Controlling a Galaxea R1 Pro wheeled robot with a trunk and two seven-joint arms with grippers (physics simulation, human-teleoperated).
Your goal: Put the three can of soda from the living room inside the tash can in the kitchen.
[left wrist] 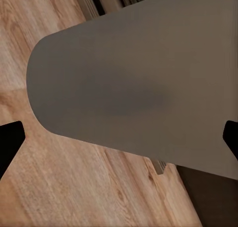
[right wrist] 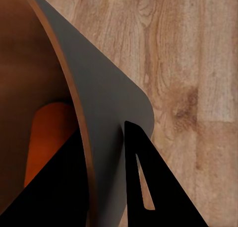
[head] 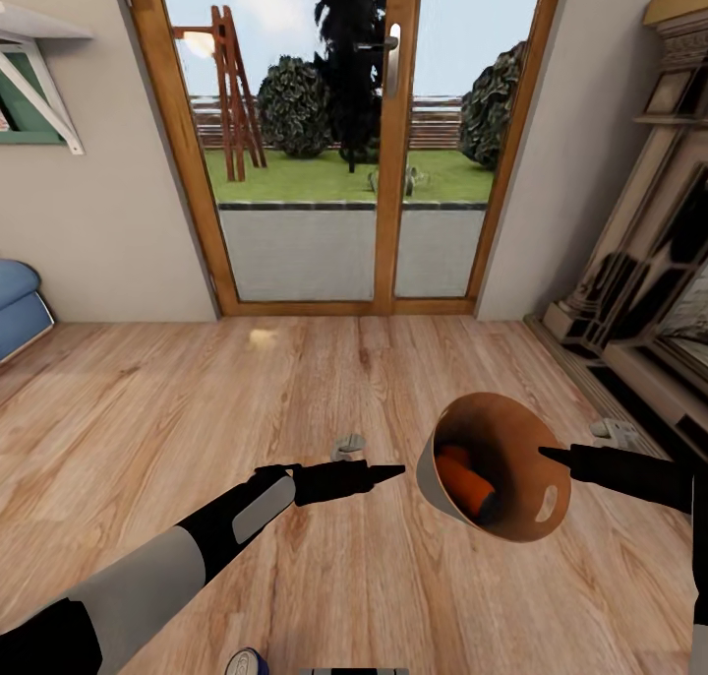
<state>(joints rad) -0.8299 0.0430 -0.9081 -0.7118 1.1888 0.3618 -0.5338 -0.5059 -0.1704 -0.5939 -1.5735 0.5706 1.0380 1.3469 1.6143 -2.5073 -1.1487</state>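
Note:
The tash can [head: 526, 439], coppery with a grey outside, hangs tilted above the wood floor with its mouth facing me. Orange can of soda [head: 462, 483] lies inside, apparently two together; one orange can [right wrist: 47, 137] shows in the right wrist view. My right gripper [head: 551, 454] is shut on the bin's rim [right wrist: 88, 167], with one finger inside and one finger [right wrist: 144, 182] outside. The left gripper [head: 388, 472] is open just short of the bin's grey wall [left wrist: 134, 88]. A blue can of soda [head: 246, 663] peeks in at the bottom edge of the head view.
Wood-framed glass doors [head: 379, 163] stand straight ahead across the pale wood floor. A blue sofa end [head: 18, 306] is at the left wall. A dark carved unit [head: 649, 291] lines the right side. Two small grey objects [head: 346, 446] [head: 615, 429] lie on the floor.

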